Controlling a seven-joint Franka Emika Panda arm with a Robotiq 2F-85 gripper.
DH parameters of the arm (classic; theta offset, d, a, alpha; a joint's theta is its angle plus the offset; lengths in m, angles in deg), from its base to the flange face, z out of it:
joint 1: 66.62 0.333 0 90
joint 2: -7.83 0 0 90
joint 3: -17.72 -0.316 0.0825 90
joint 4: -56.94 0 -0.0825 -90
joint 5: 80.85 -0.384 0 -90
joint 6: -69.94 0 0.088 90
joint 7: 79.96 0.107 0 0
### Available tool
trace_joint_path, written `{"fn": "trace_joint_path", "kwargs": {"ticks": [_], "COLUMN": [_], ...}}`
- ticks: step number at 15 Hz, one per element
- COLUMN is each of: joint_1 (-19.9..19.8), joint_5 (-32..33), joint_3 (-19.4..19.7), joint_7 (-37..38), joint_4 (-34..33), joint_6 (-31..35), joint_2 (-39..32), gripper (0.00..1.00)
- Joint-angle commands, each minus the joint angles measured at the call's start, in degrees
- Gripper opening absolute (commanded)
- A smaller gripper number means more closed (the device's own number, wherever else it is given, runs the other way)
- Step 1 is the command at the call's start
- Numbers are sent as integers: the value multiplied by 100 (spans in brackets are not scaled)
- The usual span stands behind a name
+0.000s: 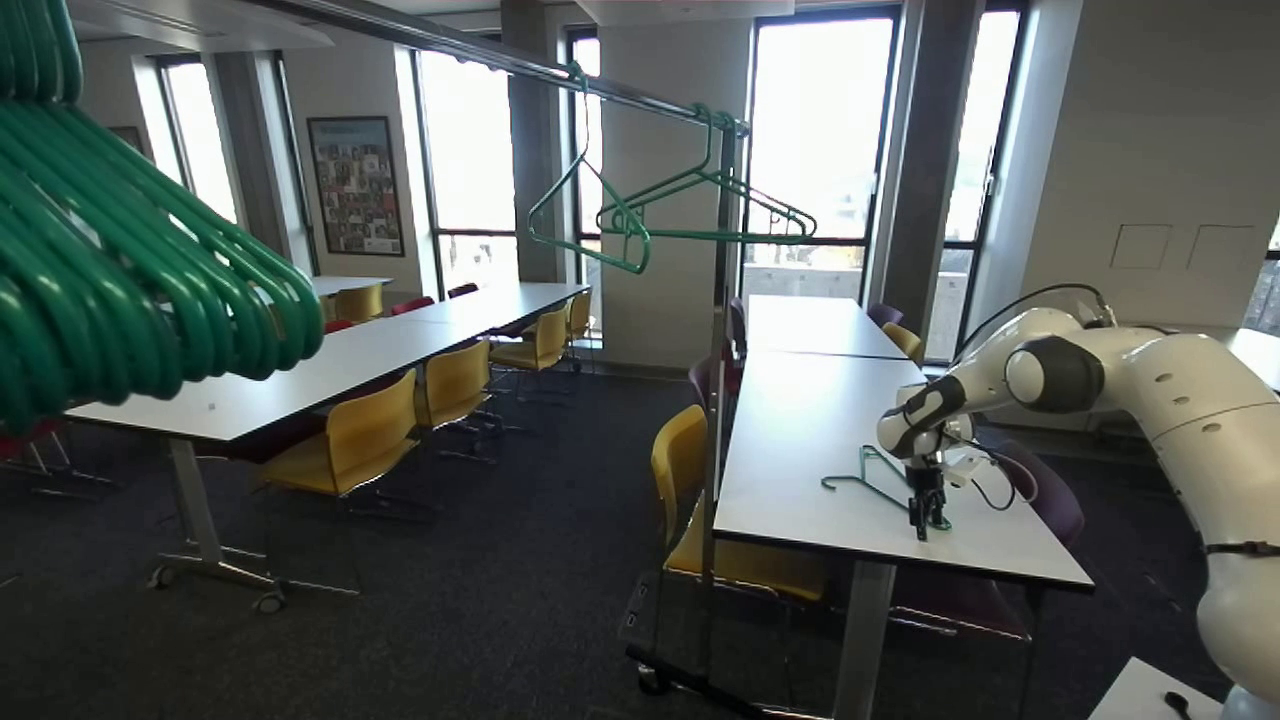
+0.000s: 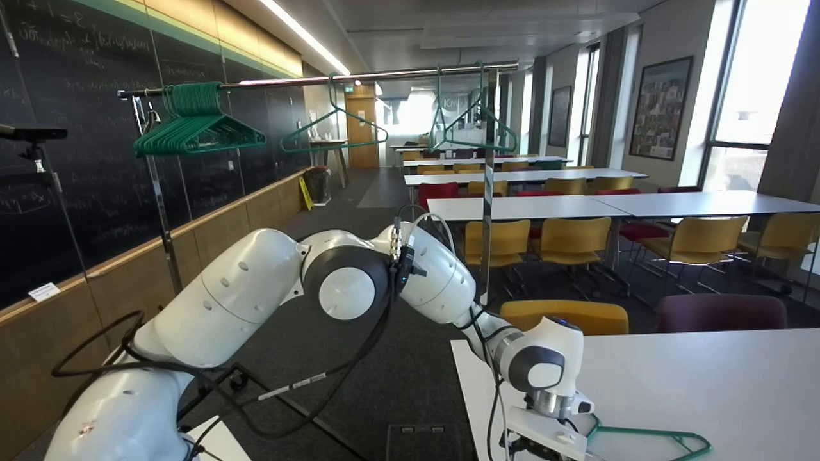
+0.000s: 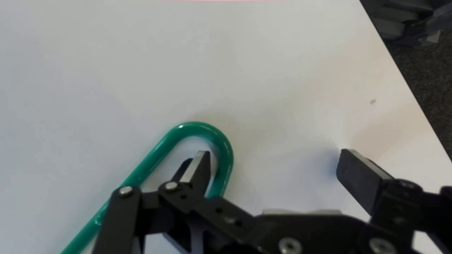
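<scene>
at the front of the wrist view, the gripper (image 3: 273,155) stands with its fingers (image 3: 363,180) spread, one within the rounded corner of a green hanger (image 3: 150,162), the other outside; the hanger lies flat near the edge of a white table (image 3: 106,70). beyond, in an exterior view, a metal rack (image 2: 489,186) bears a cluster of hangers (image 2: 186,131); farther off, yellow chairs (image 2: 574,240) line long tables (image 2: 525,206).
</scene>
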Motion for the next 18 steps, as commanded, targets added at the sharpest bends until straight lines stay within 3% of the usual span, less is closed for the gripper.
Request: {"fn": "trace_joint_path", "kwargs": {"ticks": [1,9,18], "joint_1": [-32,315,983], "joint_5": [-21,39,205], "joint_3": [-34,-186,-340], "joint_7": [-45,31,50], "joint_4": [-211,-144,-35], "joint_6": [53,9,-70], "joint_2": [-184,-72,73], "gripper": [100,100,100]}}
